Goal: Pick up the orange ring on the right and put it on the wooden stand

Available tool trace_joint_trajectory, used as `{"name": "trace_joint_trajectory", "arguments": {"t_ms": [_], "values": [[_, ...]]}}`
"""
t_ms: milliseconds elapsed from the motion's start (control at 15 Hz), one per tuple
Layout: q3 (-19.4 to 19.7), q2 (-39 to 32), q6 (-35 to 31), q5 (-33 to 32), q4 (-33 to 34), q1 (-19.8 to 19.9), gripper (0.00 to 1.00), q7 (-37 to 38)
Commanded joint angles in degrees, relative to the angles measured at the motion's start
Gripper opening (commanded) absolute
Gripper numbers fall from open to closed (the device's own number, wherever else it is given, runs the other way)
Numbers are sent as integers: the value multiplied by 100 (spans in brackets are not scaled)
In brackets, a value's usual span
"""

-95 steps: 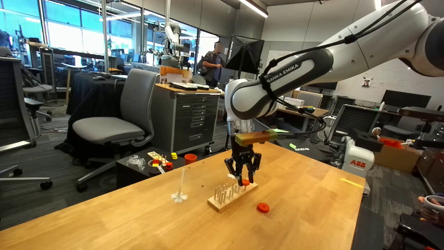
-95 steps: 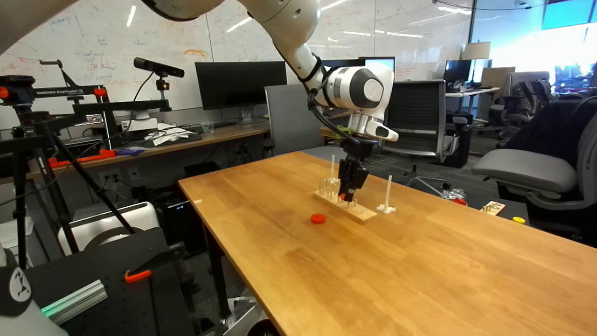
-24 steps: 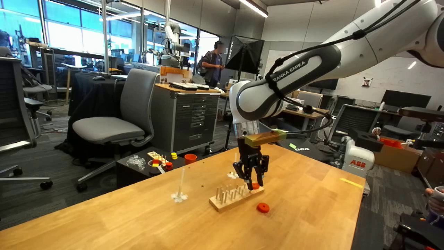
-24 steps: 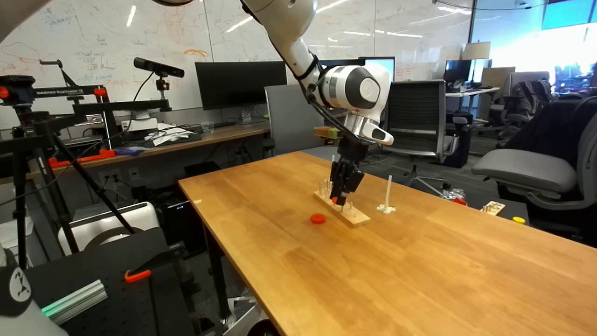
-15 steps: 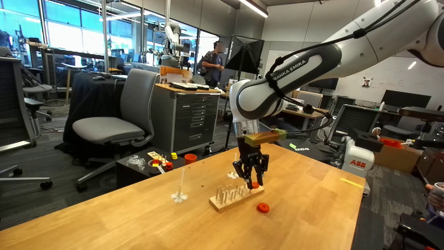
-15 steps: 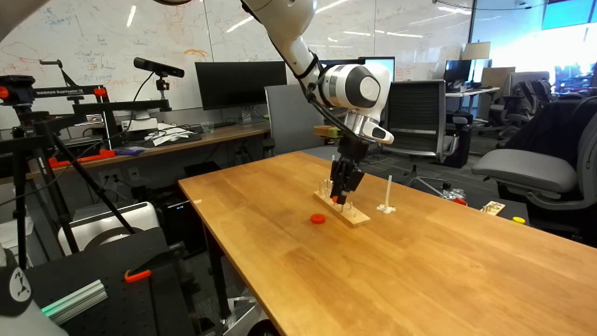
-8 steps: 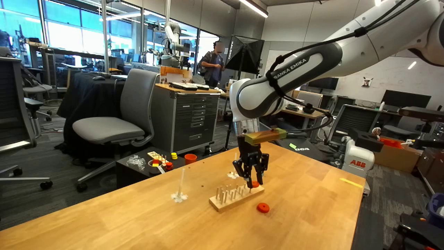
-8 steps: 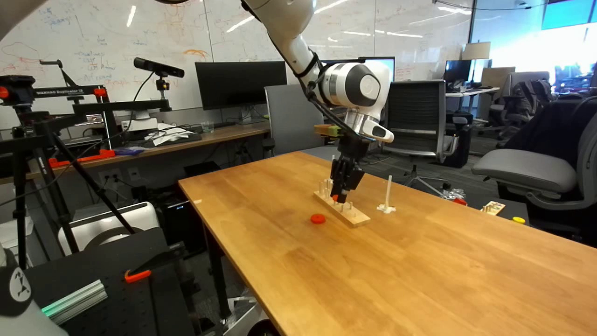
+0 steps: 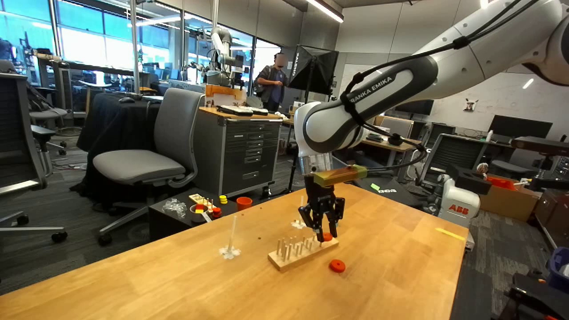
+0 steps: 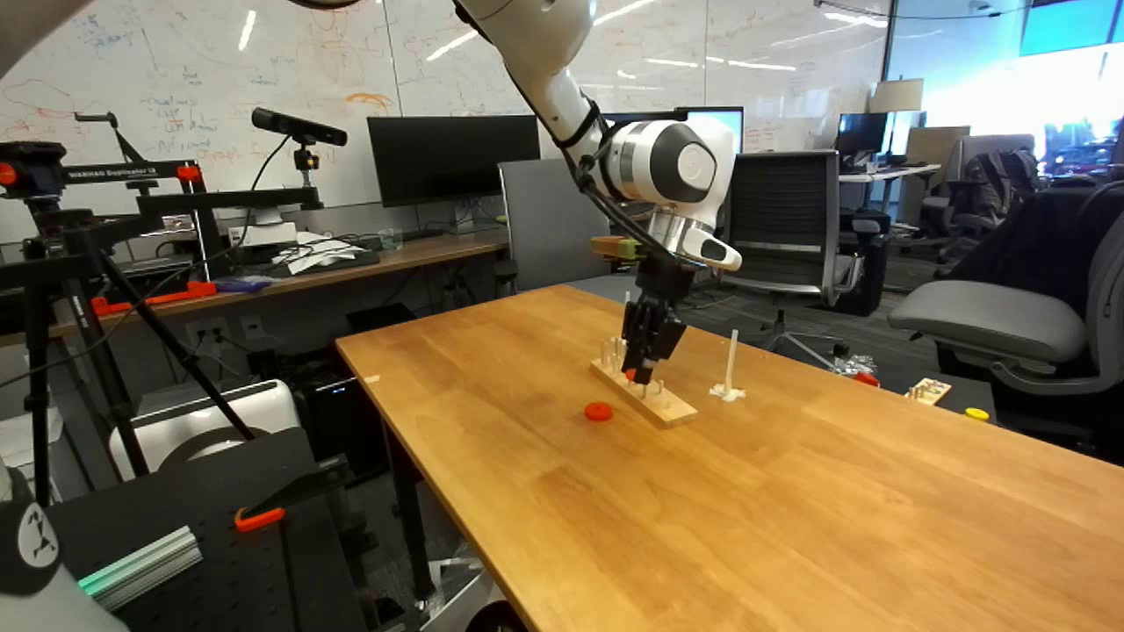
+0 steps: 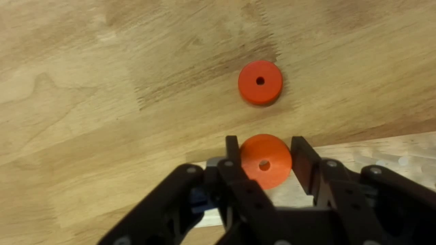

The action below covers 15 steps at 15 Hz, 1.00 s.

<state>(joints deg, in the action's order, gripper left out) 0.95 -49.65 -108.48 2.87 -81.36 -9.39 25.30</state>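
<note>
the orange ring [image 11: 265, 149] is gripped at its rim from 2 sides by the gripper [image 9: 327, 235], whose jaws are set only as wide as the ring. in an exterior view, it is held over the far right end of the wooden stand [image 9: 306, 256]; whether the stand is touched by it cannot be told. upright pegs [image 9: 285, 254] are borne by the stand. a 2nd ring [image 9: 334, 267] is seen flat on the table [image 9: 391, 258], to the near right of the stand, apart from it.

In the wrist view the tool [image 11: 265, 153] partly hides the wooden stand [image 11: 351, 150]; its pegs [image 11: 403, 160] are blurred.
</note>
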Motion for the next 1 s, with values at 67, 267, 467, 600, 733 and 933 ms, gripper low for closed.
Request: {"name": "trace_joint_trajectory", "arguments": {"t_ms": [67,267,467,600,733,933], "values": [[-2,-36,92,86,189,41,17,-10],[-13,-37,65,84,246,54,17,-45],[-17,-114,100,82,352,58,17,-53],[-16,-193,163,76,437,56,17,-54],[-11,-287,207,74,525,58,17,-49],[-21,-417,295,91,656,84,17,-81]]}}
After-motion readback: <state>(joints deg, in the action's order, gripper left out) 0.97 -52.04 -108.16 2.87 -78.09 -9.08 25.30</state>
